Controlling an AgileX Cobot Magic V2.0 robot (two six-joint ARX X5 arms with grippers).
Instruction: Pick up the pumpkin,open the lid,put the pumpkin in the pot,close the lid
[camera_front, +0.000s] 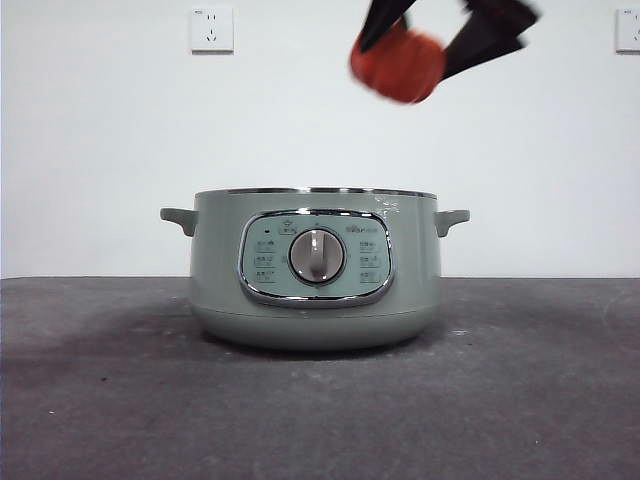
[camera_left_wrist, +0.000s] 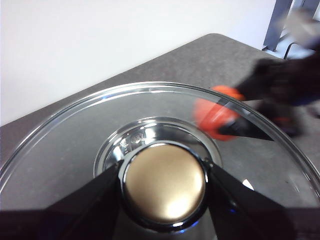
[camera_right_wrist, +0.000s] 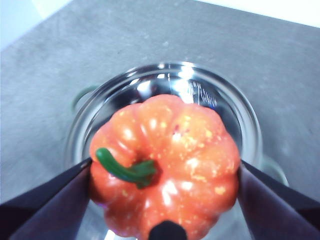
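The pot (camera_front: 215, 270) stands on the table with no lid on it; the right wrist view looks down into its shiny open bowl (camera_right_wrist: 150, 85). My right gripper (camera_front: 408, 58) is shut on the pumpkin (camera_front: 398, 66) and holds it high above the pot's right half. Its jaws clamp the pumpkin's (camera_right_wrist: 165, 170) two sides, green stem up. My left gripper (camera_left_wrist: 165, 185) is shut on the knob (camera_left_wrist: 165, 182) of the glass lid (camera_left_wrist: 70, 145) and holds it in the air, out of the front view. Through the glass I see the pumpkin (camera_left_wrist: 212, 115) and the right gripper (camera_left_wrist: 280, 85).
The pot sits mid-table on a dark grey tabletop (camera_front: 100, 380) in front of a white wall with two wall sockets (camera_front: 211, 29). Its side handles (camera_front: 178, 218) stick out left and right.
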